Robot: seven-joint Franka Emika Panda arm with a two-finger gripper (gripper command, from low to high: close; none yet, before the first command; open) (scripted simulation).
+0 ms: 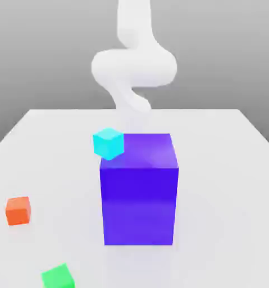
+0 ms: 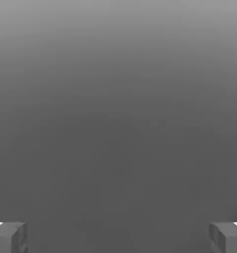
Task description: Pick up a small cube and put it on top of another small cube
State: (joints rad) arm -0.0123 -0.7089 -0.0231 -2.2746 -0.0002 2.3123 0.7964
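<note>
Cyan is the colour of the small cube (image 1: 108, 143) that shows at the upper corner of a large blue block (image 1: 139, 188), on the exterior view's left side of that block. It overlaps the block's top edge in that view; whether it rests on the block, touches its side, or sits on the worktop (image 1: 226, 185) behind it cannot be told. One corner of it is turned toward the camera, so it looks slightly rotated against the block's straight faces.

An orange small cube (image 1: 17, 210) lies on the worktop well apart from the block, toward the exterior view's left. A green small cube (image 1: 58, 277) lies nearer the camera, close to the lower edge of the exterior view, also left of the block. The two are apart from each other and from the cyan one.

The blue block stands upright in the middle of the pale grey worktop, much larger than any of the three small cubes.

Behind and above the block the white arm (image 1: 133, 64) rises in a curved shape against a grey backdrop.

In the hand view the tool (image 2: 118, 237) has its two grey fingertips (image 2: 9, 236) spread far apart, with nothing between them but plain grey background.
</note>
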